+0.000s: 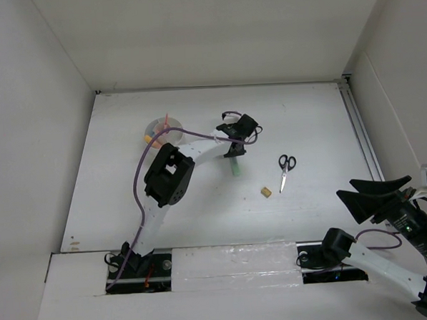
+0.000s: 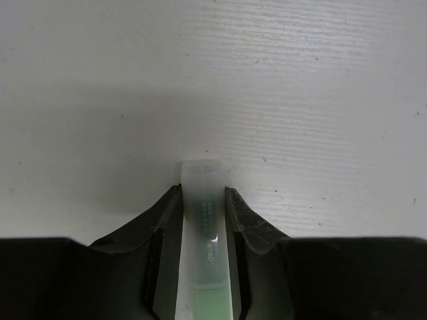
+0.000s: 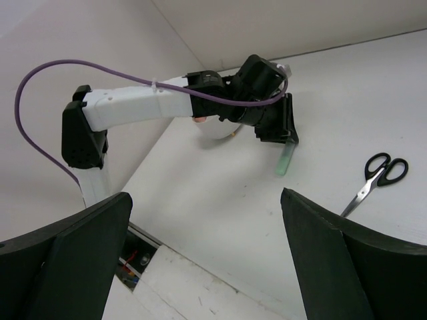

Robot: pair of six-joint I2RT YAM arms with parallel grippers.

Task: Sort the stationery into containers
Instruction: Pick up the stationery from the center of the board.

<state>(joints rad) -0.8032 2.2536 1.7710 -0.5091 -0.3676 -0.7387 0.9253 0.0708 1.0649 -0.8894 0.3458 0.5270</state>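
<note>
My left gripper [image 1: 234, 150] is shut on a green highlighter [image 1: 234, 166]. In the left wrist view the highlighter's clear cap [image 2: 203, 200] sits tight between both fingers of the left gripper [image 2: 203, 190], just above the white table. The highlighter also shows in the right wrist view [image 3: 285, 160], sticking out below the jaws. The round white cup [image 1: 160, 130] holds a thin reddish stick and something orange and stands left of the gripper. Black-handled scissors [image 1: 285, 169] and a tan eraser cube [image 1: 265, 192] lie on the table to the right. My right gripper [image 1: 346, 189] is open and empty [image 3: 207, 198] near the front right.
White walls enclose the table on the left, back and right. A rail [image 1: 363, 138] runs along the right edge. The left arm's purple cable [image 1: 139, 178] loops beside the cup. The cup [image 3: 217, 130] is mostly hidden behind the left arm in the right wrist view, where the scissors [image 3: 373, 177] also show.
</note>
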